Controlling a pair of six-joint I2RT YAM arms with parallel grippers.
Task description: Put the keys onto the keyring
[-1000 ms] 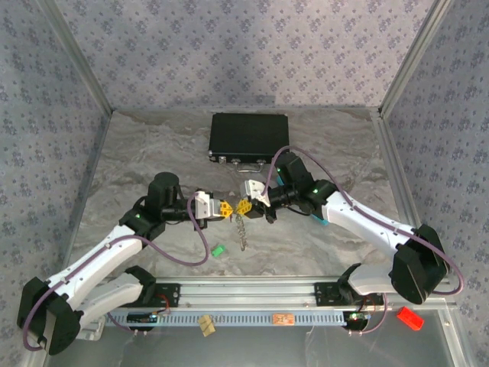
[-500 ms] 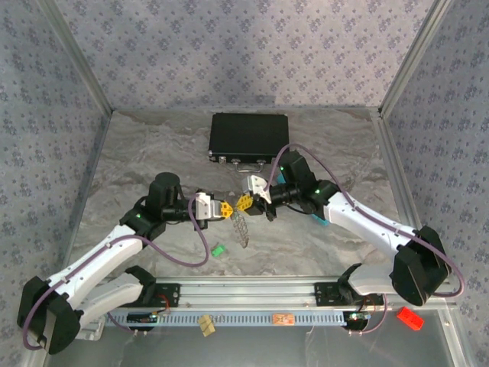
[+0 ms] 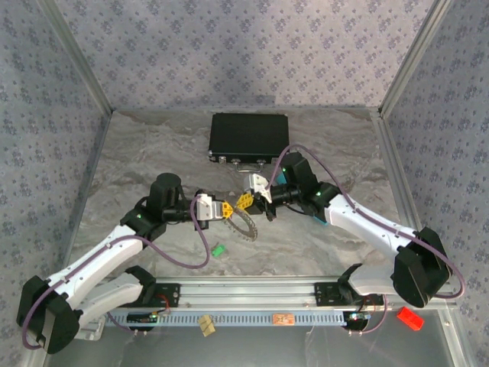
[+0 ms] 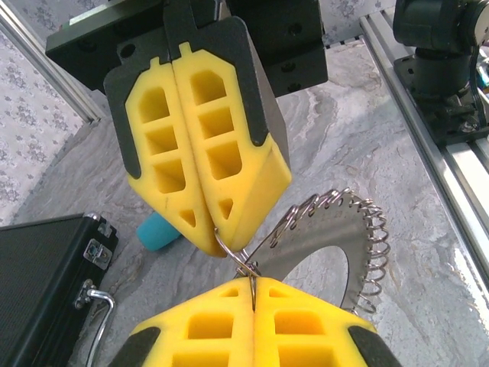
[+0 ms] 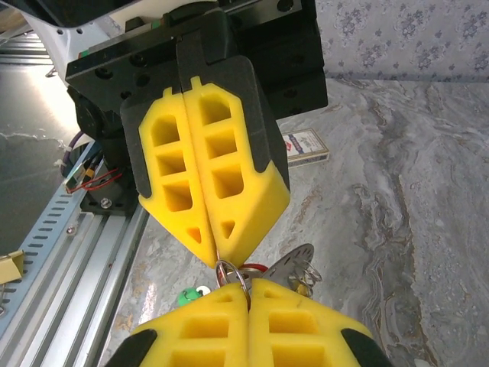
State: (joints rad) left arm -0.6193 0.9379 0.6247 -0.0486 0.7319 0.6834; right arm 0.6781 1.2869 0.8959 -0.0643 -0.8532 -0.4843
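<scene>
**Top external view.** The yellow-padded left gripper (image 3: 221,209) and the yellow-padded right gripper (image 3: 246,201) meet tip to tip at frame centre, above the grey marbled bench (image 3: 137,153). Each has its fingers pressed together. The thin silvery metal keyring with a beaded outline (image 3: 244,227) hangs as an arc just below the meeting tips. A tiny green-headed key (image 3: 218,250) lies on the bench to the lower left of the keyring, apart from it. A black rectangular case (image 3: 248,136) sits above centre.

**Left wrist view.** The left gripper (image 4: 252,284) is at the bottom edge and the right gripper (image 4: 218,232) comes down from the top. Both are clamped on the small wire loop at the end of the keyring (image 4: 365,215). Its coiled arc swings out to the right and looks sharp. The black case (image 4: 38,275) is at lower left, with a teal cylinder (image 4: 157,232) beside it.

**Right wrist view.** The right gripper (image 5: 247,294) is at the bottom and the left gripper (image 5: 218,248) above, tips nearly touching. Both are pinched on the keyring (image 5: 229,273). The green key (image 5: 186,296) lies on the bench at lower left of the tips.
</scene>
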